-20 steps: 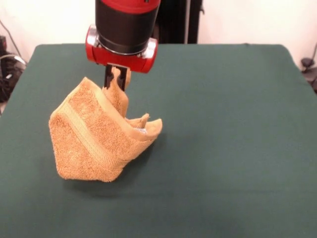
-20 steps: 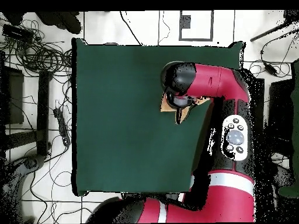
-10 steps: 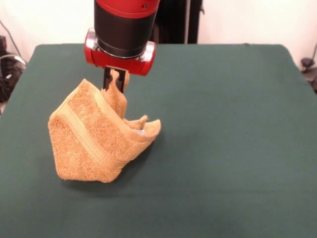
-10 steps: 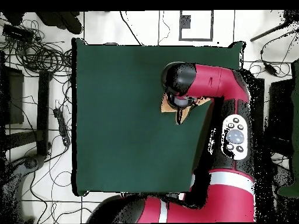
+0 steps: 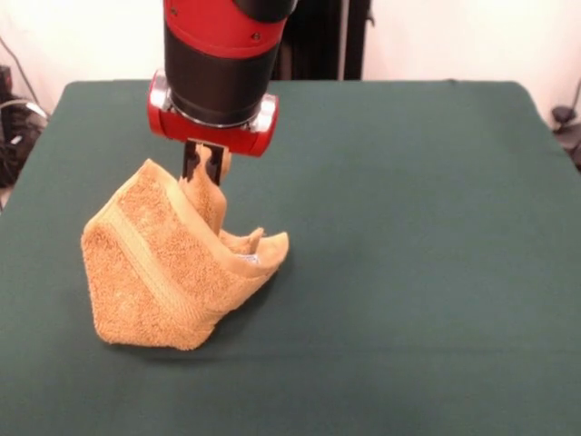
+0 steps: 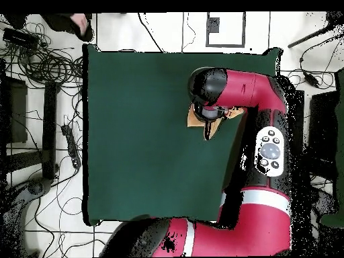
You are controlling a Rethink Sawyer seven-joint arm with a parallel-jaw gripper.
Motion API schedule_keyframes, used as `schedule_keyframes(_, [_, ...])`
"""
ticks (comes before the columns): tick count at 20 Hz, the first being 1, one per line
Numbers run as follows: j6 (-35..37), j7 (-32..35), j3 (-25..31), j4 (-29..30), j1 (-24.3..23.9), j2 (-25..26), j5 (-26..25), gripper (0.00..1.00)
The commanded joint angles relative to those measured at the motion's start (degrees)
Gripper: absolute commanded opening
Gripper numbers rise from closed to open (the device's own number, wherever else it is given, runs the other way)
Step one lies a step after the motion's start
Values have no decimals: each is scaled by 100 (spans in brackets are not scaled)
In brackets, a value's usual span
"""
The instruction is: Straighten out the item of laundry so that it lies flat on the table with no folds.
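The tool (image 5: 203, 163), closed on a raised corner of the towel (image 5: 163, 272), is shifted slightly toward the front view's left and nearer the camera; the towel is lowered toward the tabletop (image 5: 418, 236) with it.

From across the counter (image 5: 408, 227) I see my hand (image 5: 203, 163) clamped on a corner of the orange-tan towel (image 5: 168, 272), pinching it up just under the red wrist ring. The towel hangs from that corner in a folded, tent-like heap, its lower edge over the green cloth at the left side. A paler woven band runs diagonally across its face.
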Motion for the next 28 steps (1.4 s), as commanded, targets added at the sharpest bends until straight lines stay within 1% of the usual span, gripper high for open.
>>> schedule_keyframes(1, [918, -694, 484, -732, -12, 426, -253, 0])
schedule_keyframes(3, [1105, -835, 509, -1100, -33, 614, -295, 0])
schedule_keyframes(6, [1301, -1010, 551, -1482, -70, 809, -334, 0])
schedule_keyframes(10, [1389, -1024, 518, -1604, -59, 869, -336, 0])
schedule_keyframes(15, [1130, -975, 436, -1194, -52, 664, -305, 0])
schedule_keyframes(16, [981, -962, 411, -976, -48, 549, -304, 0])
schedule_keyframes(17, [927, -963, 402, -902, -42, 510, -310, 0])
schedule_keyframes(20, [579, -1027, 362, -400, -20, 250, -354, 0])
schedule_keyframes(21, [412, -1046, 342, -165, -18, 139, -379, 0])
schedule_keyframes(23, [254, -1143, 339, 44, -15, 33, -435, 0])
schedule_keyframes(24, [261, -1219, 345, 29, -4, 35, -478, 0])
schedule_keyframes(26, [58, -1190, 296, 481, 8, -189, -519, 0])
schedule_keyframes(27, [-23, -1159, 313, 712, -4, -309, -592, 100])
schedule_keyframes(28, [-107, -1177, 305, 846, -14, -369, -623, 100])
